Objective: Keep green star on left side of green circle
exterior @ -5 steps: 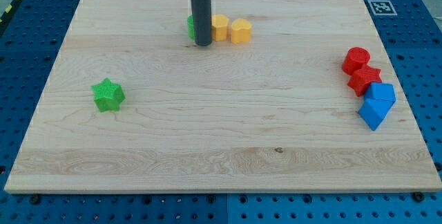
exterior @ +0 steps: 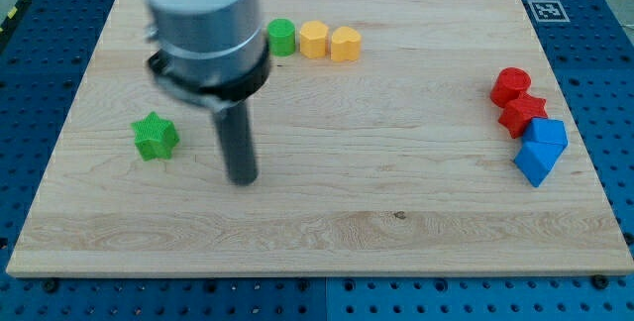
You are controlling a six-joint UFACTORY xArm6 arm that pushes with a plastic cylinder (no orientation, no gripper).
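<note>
The green star (exterior: 156,136) lies on the wooden board at the view's left. The green circle (exterior: 282,37) stands near the view's top, to the right of the star and well above it. My tip (exterior: 242,178) rests on the board to the right of the green star and a little lower, with a clear gap between them. It is far below the green circle. The rod and the arm's grey body rise above it and hide part of the board's upper left.
Two yellow blocks (exterior: 314,39) (exterior: 345,44) sit in a row right of the green circle. At the view's right, two red blocks (exterior: 511,86) (exterior: 522,114) and two blue blocks (exterior: 546,134) (exterior: 536,163) cluster near the board's edge (exterior: 594,177).
My tip has moved from beside the green circle down and left to a spot right of the green star. The green circle is now fully visible. No block has moved.
</note>
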